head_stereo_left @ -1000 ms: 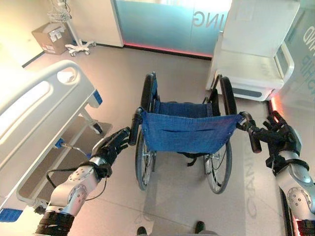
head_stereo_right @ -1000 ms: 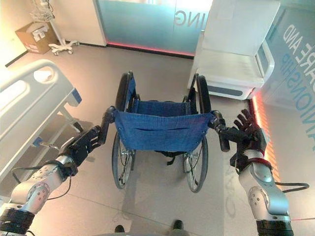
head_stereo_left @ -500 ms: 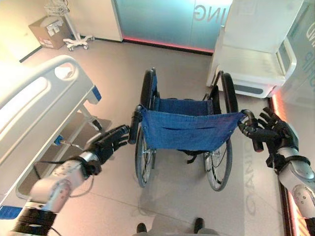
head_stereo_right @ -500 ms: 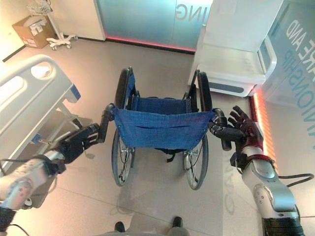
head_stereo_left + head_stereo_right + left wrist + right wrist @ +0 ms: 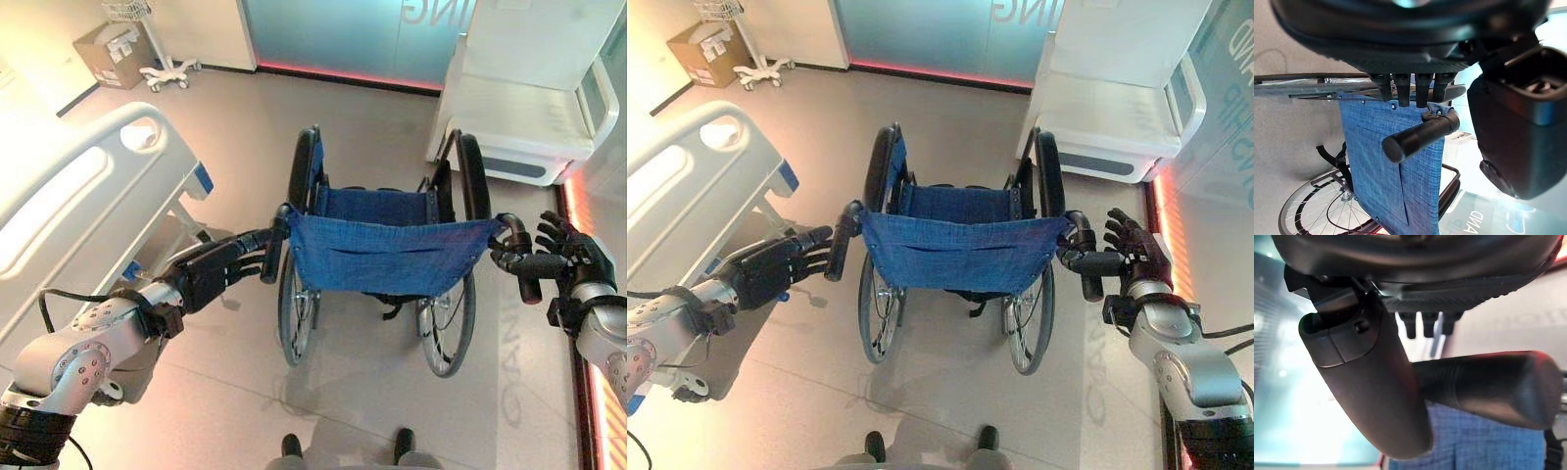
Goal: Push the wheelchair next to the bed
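Observation:
The wheelchair [image 5: 392,250] with a blue cloth back stands mid-floor, facing away from me. My left hand [image 5: 209,274] reaches its left push handle [image 5: 271,257]; the straight fingers [image 5: 1410,93] reach just behind the handle [image 5: 1418,134] and the thumb [image 5: 1513,137] stays apart, so the hand is open. At the right push handle [image 5: 520,274] is my right hand [image 5: 580,262], fingers spread and open. In the right wrist view the thumb [image 5: 1371,387] crosses in front of the handle [image 5: 1488,387] without closing on it. The white bed [image 5: 88,196] lies at the left, close to the wheelchair's left wheel.
A white padded chair unit [image 5: 519,108] stands behind the wheelchair at the back right. A cardboard box [image 5: 113,49] and a wheeled stand base [image 5: 168,70] sit at the far left wall. Bare floor lies between the bed's end and the glass wall.
The whole view has shifted with the camera. My left hand has risen and its fingers now lie just behind the left handle. The right hand stays at its handle.

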### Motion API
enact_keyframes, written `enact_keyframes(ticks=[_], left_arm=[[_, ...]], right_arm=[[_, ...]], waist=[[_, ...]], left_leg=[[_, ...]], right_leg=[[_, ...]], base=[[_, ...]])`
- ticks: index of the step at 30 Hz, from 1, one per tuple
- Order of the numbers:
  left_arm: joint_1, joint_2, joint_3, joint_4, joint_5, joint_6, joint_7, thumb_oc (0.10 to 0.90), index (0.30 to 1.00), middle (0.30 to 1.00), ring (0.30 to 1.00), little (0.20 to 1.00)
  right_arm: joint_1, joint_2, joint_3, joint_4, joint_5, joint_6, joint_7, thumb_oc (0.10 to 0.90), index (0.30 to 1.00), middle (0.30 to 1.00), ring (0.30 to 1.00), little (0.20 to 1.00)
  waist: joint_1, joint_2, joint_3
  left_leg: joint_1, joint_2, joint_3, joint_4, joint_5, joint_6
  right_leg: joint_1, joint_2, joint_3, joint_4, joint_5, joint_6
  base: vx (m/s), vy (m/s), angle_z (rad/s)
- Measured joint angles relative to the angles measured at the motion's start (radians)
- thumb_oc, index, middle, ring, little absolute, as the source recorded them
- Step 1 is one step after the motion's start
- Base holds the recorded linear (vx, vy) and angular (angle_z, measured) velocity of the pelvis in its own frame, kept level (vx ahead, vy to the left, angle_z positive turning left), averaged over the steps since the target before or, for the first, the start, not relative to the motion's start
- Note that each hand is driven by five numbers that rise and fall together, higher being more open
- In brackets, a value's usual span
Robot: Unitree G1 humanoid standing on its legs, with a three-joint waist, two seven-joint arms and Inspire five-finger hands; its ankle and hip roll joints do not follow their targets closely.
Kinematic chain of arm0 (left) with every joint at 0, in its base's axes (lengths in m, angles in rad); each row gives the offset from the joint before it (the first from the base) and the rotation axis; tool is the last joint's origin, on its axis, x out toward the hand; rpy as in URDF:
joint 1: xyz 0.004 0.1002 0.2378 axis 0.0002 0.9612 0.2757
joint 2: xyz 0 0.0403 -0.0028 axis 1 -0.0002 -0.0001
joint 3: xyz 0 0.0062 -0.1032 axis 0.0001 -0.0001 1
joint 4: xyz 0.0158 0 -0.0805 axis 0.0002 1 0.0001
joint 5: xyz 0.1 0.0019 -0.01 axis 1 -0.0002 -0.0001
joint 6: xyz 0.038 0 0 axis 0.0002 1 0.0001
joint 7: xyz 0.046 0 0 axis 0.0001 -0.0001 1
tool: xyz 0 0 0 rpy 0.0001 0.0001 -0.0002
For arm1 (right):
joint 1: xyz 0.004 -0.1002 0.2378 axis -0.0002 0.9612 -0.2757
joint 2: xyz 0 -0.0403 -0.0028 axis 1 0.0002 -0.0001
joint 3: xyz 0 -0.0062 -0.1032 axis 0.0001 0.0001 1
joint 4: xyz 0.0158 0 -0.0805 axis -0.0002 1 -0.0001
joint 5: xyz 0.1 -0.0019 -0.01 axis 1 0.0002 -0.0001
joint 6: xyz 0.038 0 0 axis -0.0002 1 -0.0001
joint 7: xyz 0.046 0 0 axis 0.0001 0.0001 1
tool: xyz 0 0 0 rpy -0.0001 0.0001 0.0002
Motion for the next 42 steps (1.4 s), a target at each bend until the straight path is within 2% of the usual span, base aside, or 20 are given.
enact_keyframes(ticks=[5, 9, 15, 19, 26, 31, 32, 33, 34, 42], left_arm=[[-0.041, 0.02, -0.064, 0.007, -0.035, 0.009, 0.001, 0.8, 0.9, 0.9, 0.9, 0.9], [-0.042, 0.02, -0.067, 0.006, -0.036, 0.041, 0.003, 0.8, 0.9, 0.9, 0.9, 0.9], [-0.046, 0.022, -0.074, 0.008, -0.036, 0.053, 0.005, 0.8, 0.9, 0.9, 0.9, 0.9], [-0.114, 0.028, -0.143, 0.023, -0.037, 0.063, -0.002, 0.8, 0.9, 0.9, 0.9, 0.9], [-0.193, 0.063, -0.244, 0.046, -0.055, 0.083, -0.011, 0.8, 0.9, 0.9, 0.9, 0.9], [-0.236, 0.063, -0.28, 0.049, -0.069, 0.089, -0.008, 0.8, 0.9, 0.9, 0.9, 0.9], [-0.249, 0.063, -0.289, 0.055, -0.074, 0.09, -0.008, 0.8, 0.9, 0.9, 0.9, 0.9], [-0.274, 0.063, -0.306, 0.068, -0.073, 0.091, -0.008, 0.8, 0.9, 0.9, 0.9, 0.9], [-0.283, 0.063, -0.309, 0.075, -0.073, 0.092, -0.007, 0.8, 0.9, 0.9, 0.9, 0.9], [-0.31, 0.063, -0.343, 0.089, -0.073, 0.093, 0.001, 0.8, 0.9, 0.9, 0.9, 0.9]], right_arm=[[-0.048, 0.0, 0.031, 0.044, 0.006, 0.014, -0.05, 0.8, 0.9, 0.9, 0.9, 0.9], [-0.076, 0.0, 0.042, 0.057, 0.008, 0.042, -0.082, 0.8, 0.9, 0.9, 0.9, 0.9], [-0.127, 0.0, 0.059, 0.112, 0.052, 0.058, -0.083, 0.8, 0.9, 0.9, 0.9, 0.9], [-0.154, -0.001, 0.085, 0.153, 0.057, 0.073, -0.083, 0.8, 0.9, 0.9, 0.9, 0.9], [-0.232, -0.024, 0.12, 0.231, 0.119, 0.099, -0.086, 0.8, 0.9, 0.9, 0.9, 0.9], [-0.274, -0.043, 0.151, 0.264, 0.149, 0.115, -0.085, 0.8, 0.9, 0.9, 0.9, 0.9], [-0.281, -0.046, 0.154, 0.273, 0.163, 0.116, -0.085, 0.776, 0.865, 0.865, 0.865, 0.865], [-0.297, -0.051, 0.166, 0.288, 0.166, 0.119, -0.082, 0.508, 0.462, 0.462, 0.462, 0.462], [-0.311, -0.054, 0.183, 0.293, 0.166, 0.119, -0.081, 0.4, 0.3, 0.3, 0.3, 0.3], [-0.362, -0.08, 0.243, 0.291, 0.16, 0.145, -0.023, 0.4, 0.3, 0.3, 0.3, 0.3]], waist=[[0.002, -0.001, 0.0], [0.004, -0.001, 0.0], [0.008, -0.001, 0.001], [0.027, -0.002, 0.001], [0.026, -0.024, 0.015], [0.024, -0.026, 0.017], [0.024, -0.026, 0.017], [0.024, -0.027, 0.017], [0.022, -0.026, 0.018], [-0.002, -0.03, 0.028]], left_leg=[[0.002, -0.001, -0.006, 0.0, 0.0, 0.0], [0.002, -0.001, -0.006, 0.0, 0.0, 0.0], [0.002, -0.001, -0.008, 0.0, 0.0, 0.0], [0.001, -0.001, -0.008, 0.0, 0.0, 0.0], [-0.002, 0.0, -0.008, 0.0, 0.0, 0.0], [-0.002, 0.0, -0.008, 0.0, 0.0, 0.0], [-0.002, 0.0, -0.008, 0.0, 0.0, 0.0], [-0.002, 0.0, -0.008, 0.0, 0.0, 0.0], [-0.002, 0.0, -0.008, 0.0, 0.0, 0.0], [-0.002, 0.001, -0.008, 0.0, 0.001, 0.0]], right_leg=[[0.004, -0.001, -0.001, 0.0, 0.0, 0.0], [0.004, 0.0, -0.001, 0.0, 0.0, 0.0], [0.004, 0.0, -0.001, 0.0, 0.0, 0.0], [0.003, 0.0, -0.001, 0.0, 0.0, 0.0], [-0.001, 0.0, 0.0, 0.0, 0.0, 0.0], [-0.002, 0.001, 0.0, 0.0, 0.0, 0.0], [-0.002, 0.001, 0.0, 0.0, 0.0, 0.0], [-0.002, 0.001, 0.0, 0.0, 0.0, 0.0], [-0.003, 0.001, 0.001, 0.0, 0.0, 0.0], [-0.002, 0.002, 0.002, 0.0, 0.0, 0.0]], base=[[0.01, -0.004, 0.0], [0.0, 0.0, 0.0], [0.0, 0.0, 0.0], [0.0, 0.0, 0.0], [0.0, 0.0, 0.0], [0.0, 0.0, 0.0], [0.0, 0.0, 0.0], [0.0, 0.0, 0.0], [0.0, 0.0, 0.0], [0.0, 0.0, 0.0]])
